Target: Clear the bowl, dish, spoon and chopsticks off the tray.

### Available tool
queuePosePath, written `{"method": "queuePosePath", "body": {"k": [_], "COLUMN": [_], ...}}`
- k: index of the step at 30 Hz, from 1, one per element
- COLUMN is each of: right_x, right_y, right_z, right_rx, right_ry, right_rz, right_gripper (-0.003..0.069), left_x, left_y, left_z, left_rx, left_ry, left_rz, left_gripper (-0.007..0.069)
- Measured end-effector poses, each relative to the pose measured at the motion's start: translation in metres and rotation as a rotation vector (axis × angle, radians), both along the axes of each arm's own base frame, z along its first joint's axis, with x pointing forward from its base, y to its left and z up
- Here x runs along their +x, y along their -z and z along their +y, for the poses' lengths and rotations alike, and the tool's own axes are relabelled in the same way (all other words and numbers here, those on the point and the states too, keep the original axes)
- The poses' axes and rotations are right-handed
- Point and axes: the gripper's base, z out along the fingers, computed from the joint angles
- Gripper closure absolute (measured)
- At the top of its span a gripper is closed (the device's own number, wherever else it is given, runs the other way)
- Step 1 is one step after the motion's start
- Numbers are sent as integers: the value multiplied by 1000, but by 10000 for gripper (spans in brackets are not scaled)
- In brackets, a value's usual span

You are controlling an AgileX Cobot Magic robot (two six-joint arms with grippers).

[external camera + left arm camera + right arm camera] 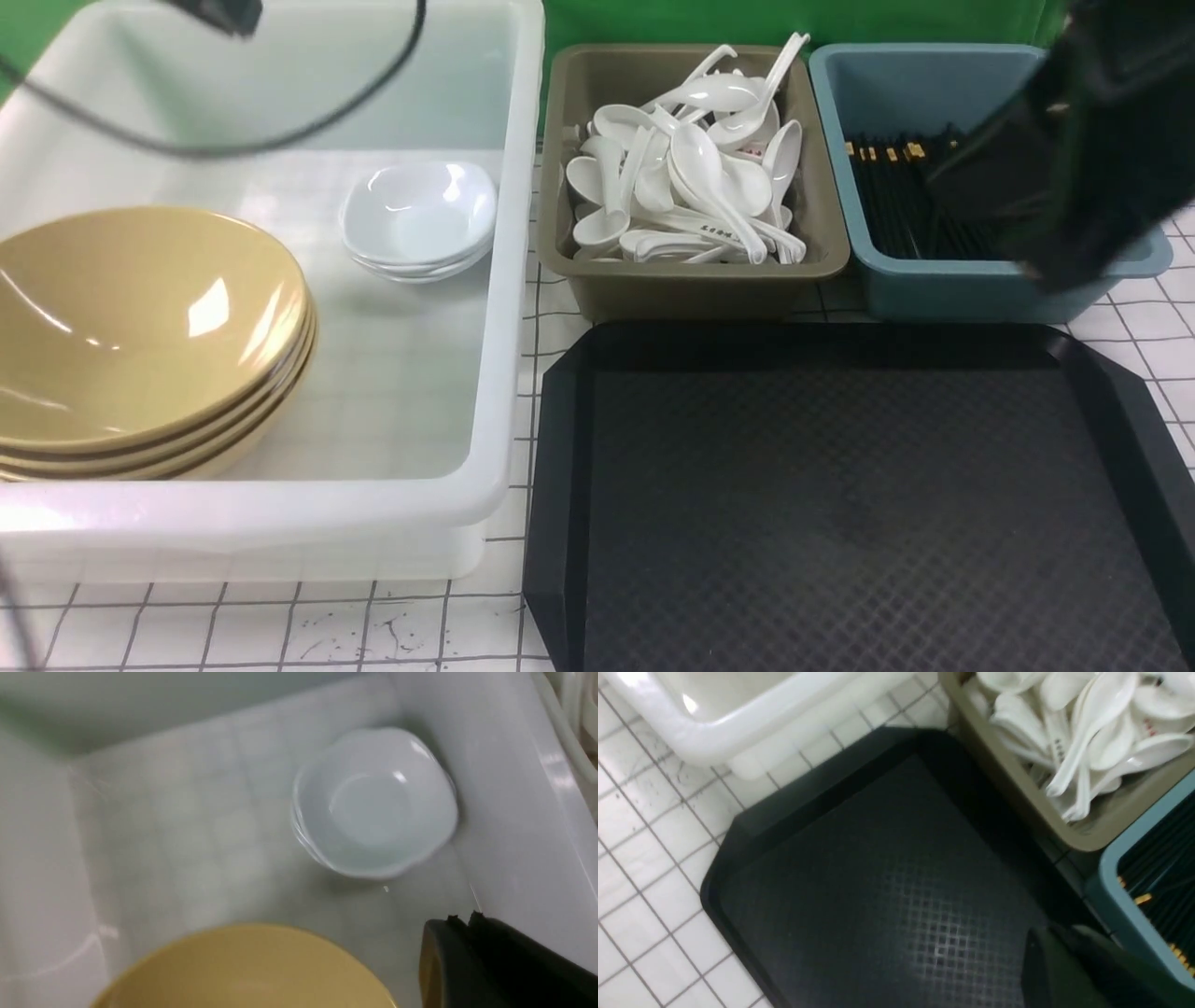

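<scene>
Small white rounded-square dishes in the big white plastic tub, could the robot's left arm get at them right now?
Probably yes: the left gripper hangs over the tub, and nothing covers the stacked dishes, though a tub wall stands close beside them.

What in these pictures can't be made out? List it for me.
- Front edge of the black tray: cut off by the front view's bottom edge.
- Left side of the yellow bowls: cut off by the front view's left edge.
- Part of the blue bin: hidden behind the blurred right arm, front view.
- Lettering on one spoon handle: too small to read, front view.
</scene>
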Motion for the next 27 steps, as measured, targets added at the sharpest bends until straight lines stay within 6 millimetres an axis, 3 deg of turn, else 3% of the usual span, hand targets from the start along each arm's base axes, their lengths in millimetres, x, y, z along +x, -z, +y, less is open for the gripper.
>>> {"method": "queuePosePath", "body": {"k": [3,6,7,10,11,14,23,27], "right_x": [-22,-41,-43,-57,-68,-82,-110,-110], "right_y": [6,25,27,42,48,59,74,73], "right_z": [-16,-30,-31,-40,-47,-56,-71,-71], "right_rx": [60,118,116,200,256,342,526,541], "right_ry": [6,3,3,8,16,17,17,17], "right_rz": [-66,-137,-135,-212,-254,-312,-376,-385], "right_gripper": [580,580,580,580,580,580,572,569], "left_x": [-48,-97,-100,-143,-170,-212,-288,-303], "left_y": [9,16,17,37,48,62,89,92], "left_z": [1,5,6,10,13,18,28,31], "left_rx": [-9,-34,-35,-49,-54,-72,-139,-128], "left_ry": [-8,-20,-20,-29,-33,-46,-93,-102], "left_rz": [33,-36,-40,-95,-133,-229,-517,-595], "left_gripper": [631,631,631,631,631,631,631,631]}}
